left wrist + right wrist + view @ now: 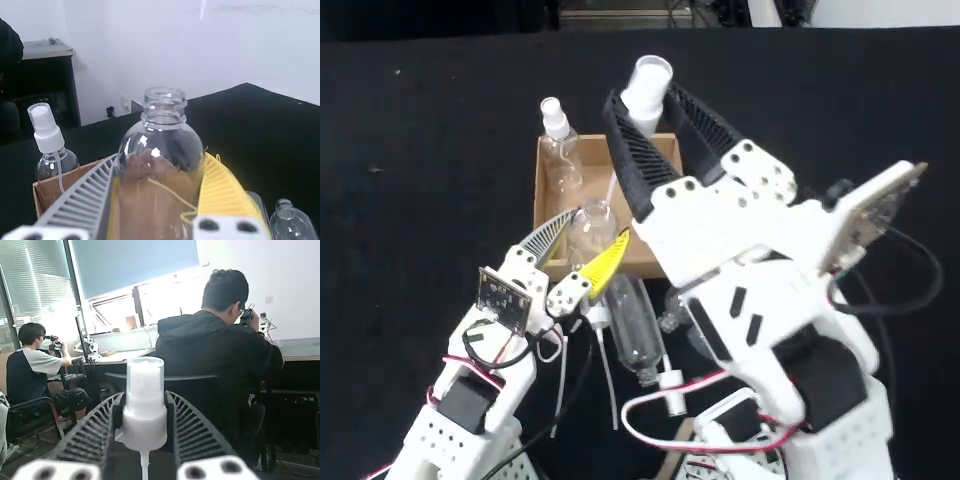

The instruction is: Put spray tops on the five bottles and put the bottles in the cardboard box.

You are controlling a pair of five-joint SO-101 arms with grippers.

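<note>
My left gripper (595, 228), with one grey and one yellow finger, is shut on an uncapped clear bottle (591, 226) held upright over the cardboard box (539, 200). In the left wrist view the bottle (160, 145) stands between the fingers with its mouth bare. My right gripper (645, 95) is shut on a white spray top (648, 82), raised above the box's far side. Its thin tube (612, 187) hangs down towards the bottle's mouth. The right wrist view has the spray top (145, 400) gripped between the black fingers. A capped bottle (558, 150) stands in the box's far left corner.
A clear uncapped bottle (635, 325) lies on the black table in front of the box, between the two arms. Loose spray tops (598, 318) with long tubes lie beside it. Another bottle (675, 310) lies partly under the right arm.
</note>
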